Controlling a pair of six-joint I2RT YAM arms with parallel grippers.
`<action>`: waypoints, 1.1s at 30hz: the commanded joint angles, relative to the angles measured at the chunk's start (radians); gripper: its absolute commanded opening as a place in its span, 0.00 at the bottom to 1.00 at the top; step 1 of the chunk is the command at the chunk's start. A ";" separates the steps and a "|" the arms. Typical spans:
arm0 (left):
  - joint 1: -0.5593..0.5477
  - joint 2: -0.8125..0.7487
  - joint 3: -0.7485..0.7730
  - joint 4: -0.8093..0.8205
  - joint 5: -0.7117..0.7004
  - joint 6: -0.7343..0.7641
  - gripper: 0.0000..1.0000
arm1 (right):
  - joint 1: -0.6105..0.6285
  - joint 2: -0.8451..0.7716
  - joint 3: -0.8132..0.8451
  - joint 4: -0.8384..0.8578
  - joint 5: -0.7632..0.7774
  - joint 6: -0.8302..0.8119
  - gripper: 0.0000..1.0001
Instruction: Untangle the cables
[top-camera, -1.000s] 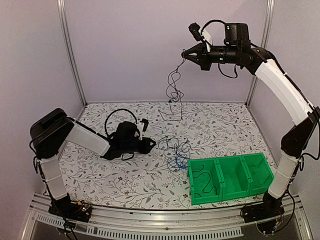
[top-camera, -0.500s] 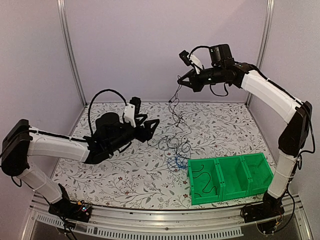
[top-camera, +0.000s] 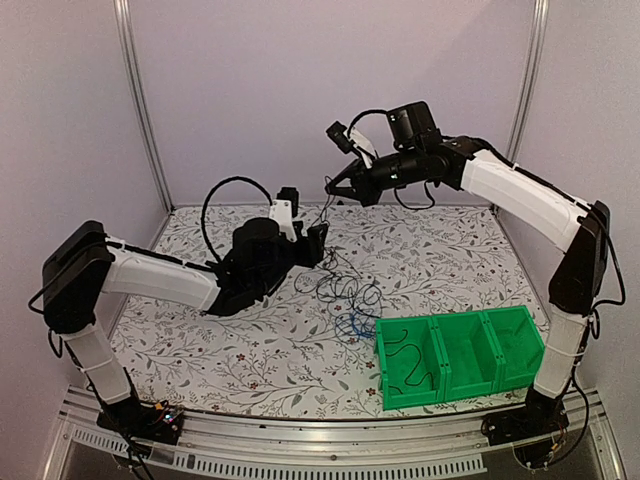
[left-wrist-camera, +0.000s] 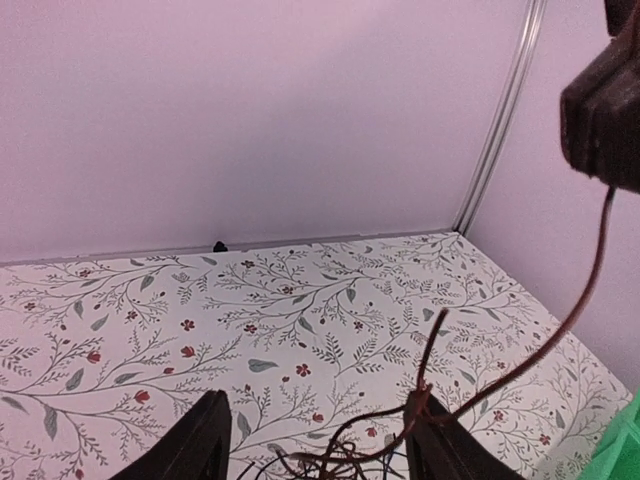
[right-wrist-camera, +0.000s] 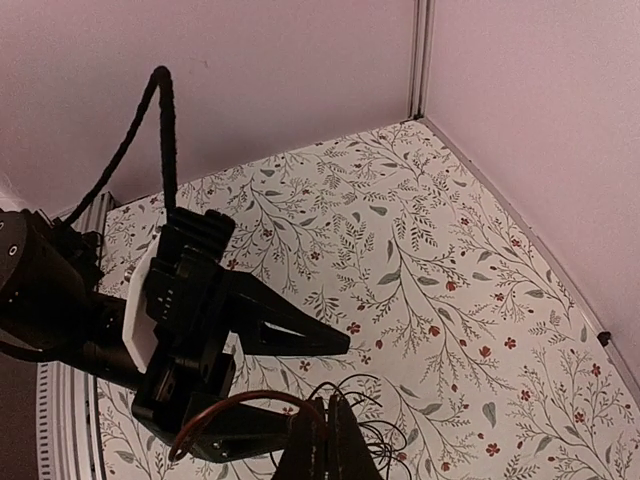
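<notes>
Surface: white vine-printed tabletop (top-camera: 250, 370); thin black and blue cables (top-camera: 350, 298) heaped centrally.
Room: plain lilac walls (top-camera: 250, 90).
Left claw (left-wrist-camera: 315, 440): spread wide.
Right claw (top-camera: 332, 190): clamped on dark cable strand (left-wrist-camera: 592, 270), 12 o'clock.

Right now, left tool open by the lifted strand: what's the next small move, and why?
Probably close the left tool on the strand. The right tool holds it pinched aloft, and it runs down past the left tool's open fingers into the tangle; a second grip should let the arms pull it free.
</notes>
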 joint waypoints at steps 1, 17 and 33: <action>0.005 0.025 0.052 0.089 -0.043 0.017 0.59 | 0.030 -0.004 -0.024 0.017 -0.048 0.015 0.00; 0.128 0.345 0.089 0.158 0.034 -0.125 0.14 | 0.035 -0.084 0.171 -0.043 -0.307 -0.003 0.00; 0.179 0.342 0.046 -0.090 0.038 -0.194 0.12 | -0.243 -0.104 0.401 -0.037 -0.439 0.007 0.00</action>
